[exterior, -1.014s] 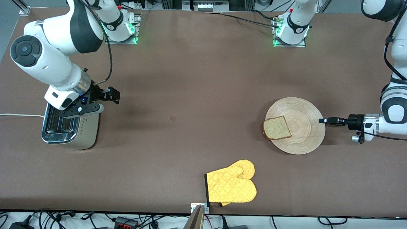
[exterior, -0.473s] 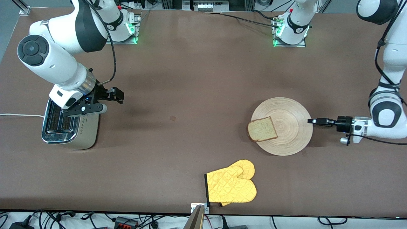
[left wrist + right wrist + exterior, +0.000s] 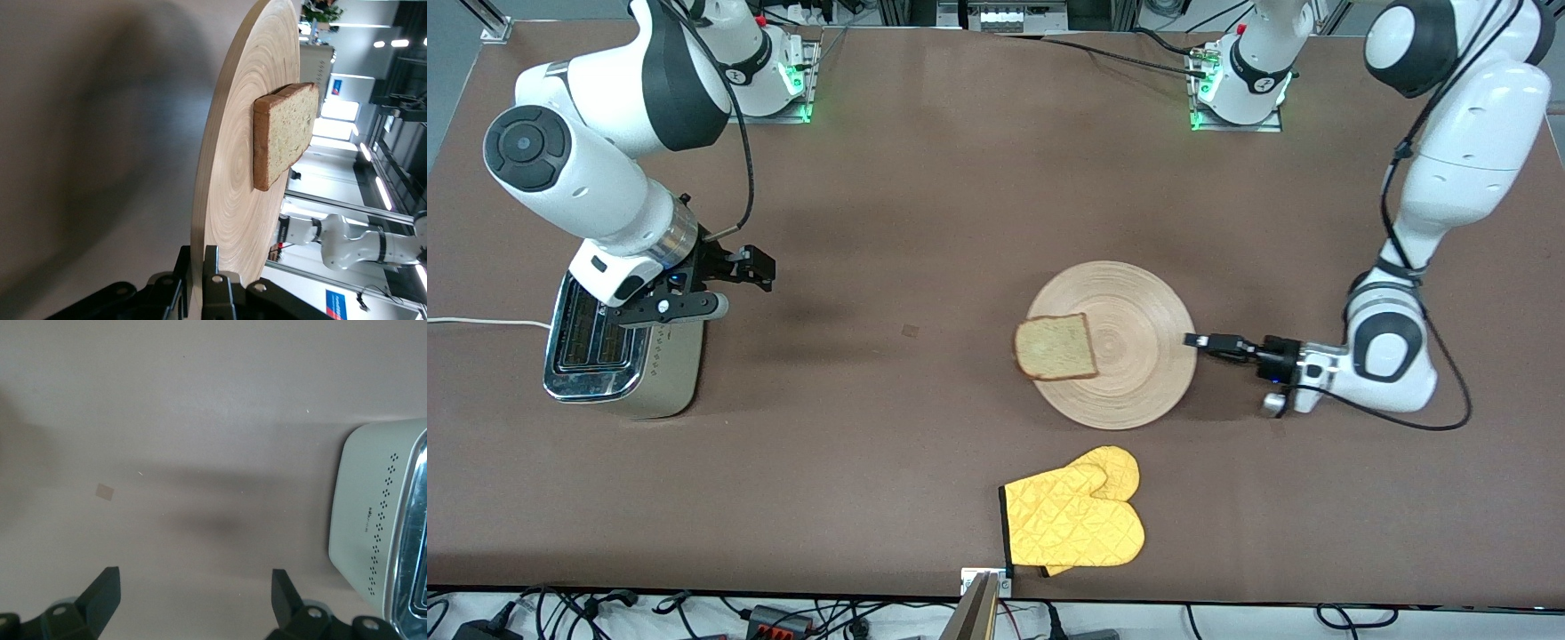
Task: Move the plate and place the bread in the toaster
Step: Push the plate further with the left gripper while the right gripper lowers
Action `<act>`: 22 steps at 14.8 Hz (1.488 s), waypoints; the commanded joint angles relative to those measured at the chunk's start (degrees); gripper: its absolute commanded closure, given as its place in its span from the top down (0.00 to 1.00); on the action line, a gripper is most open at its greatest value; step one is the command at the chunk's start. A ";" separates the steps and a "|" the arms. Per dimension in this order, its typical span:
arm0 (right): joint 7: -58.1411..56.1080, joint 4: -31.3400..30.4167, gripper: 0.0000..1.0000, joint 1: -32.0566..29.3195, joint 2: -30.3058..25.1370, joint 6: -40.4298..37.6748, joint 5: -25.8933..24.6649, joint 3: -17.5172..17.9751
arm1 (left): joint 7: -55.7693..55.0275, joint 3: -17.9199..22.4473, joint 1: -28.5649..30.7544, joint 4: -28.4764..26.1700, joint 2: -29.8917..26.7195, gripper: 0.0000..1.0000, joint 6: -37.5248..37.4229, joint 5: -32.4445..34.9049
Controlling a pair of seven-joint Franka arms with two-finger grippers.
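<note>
While the left gripper (image 3: 1193,340), clamped on the plate's (image 3: 1138,373) rim, is carrying it above the table with the bread (image 3: 1055,347) toward mid-table, nearer the toaster (image 3: 618,356), the right gripper (image 3: 734,280) is waiting wide open beside that toaster.

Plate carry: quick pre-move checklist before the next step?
1. Left gripper shut on the plate rim at the left arm's end: ok.
2. Bread on the plate: ok, though it overhangs the rim on the toaster's side.
3. Plate within reach of the right gripper: not ok, bare table between them.
4. Right gripper open, waiting beside the toaster: ok.
5. Toaster slots clear: cannot tell, the right arm partly covers them.
6. Yellow oven mitt clear of the plate's path: ok, nearer the front camera than the plate.
</note>
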 commanded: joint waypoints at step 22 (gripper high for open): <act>6.35 -0.13 0.82 0.11 17.66 4.39 22.57 -0.08 | 2.18 1.78 -24.00 2.60 2.82 0.35 17.01 -11.34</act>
